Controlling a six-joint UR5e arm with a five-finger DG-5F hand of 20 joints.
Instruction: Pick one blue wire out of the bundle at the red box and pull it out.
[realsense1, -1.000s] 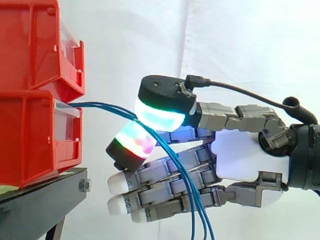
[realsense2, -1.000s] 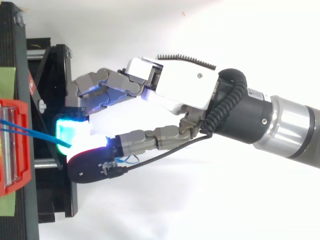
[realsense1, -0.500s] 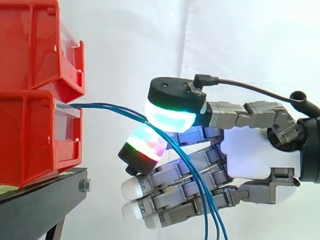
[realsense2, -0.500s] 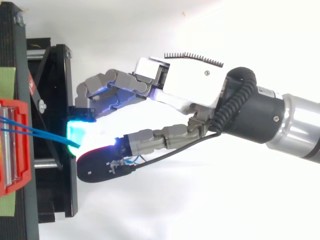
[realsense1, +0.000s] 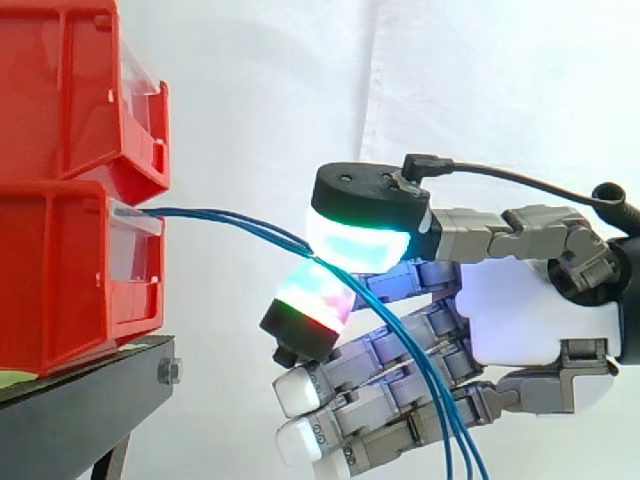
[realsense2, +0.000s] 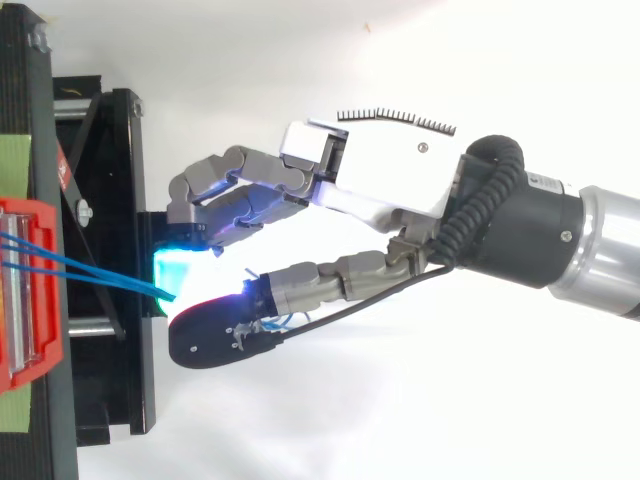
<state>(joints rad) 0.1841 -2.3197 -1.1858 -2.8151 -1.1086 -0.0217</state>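
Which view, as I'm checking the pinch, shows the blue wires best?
The side view: the blue wires run from the red box to the pinch between the hand's glowing pads, then hang down past its fingers. In the top view two strands reach from the box to the pads; the hand covers the rest.

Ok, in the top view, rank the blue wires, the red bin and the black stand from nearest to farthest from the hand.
1. blue wires: pinched between the glowing pads of the hand, so touching it.
2. black stand: just left of the fingertips.
3. red bin: farthest, at the view's left edge, where the wires come out.
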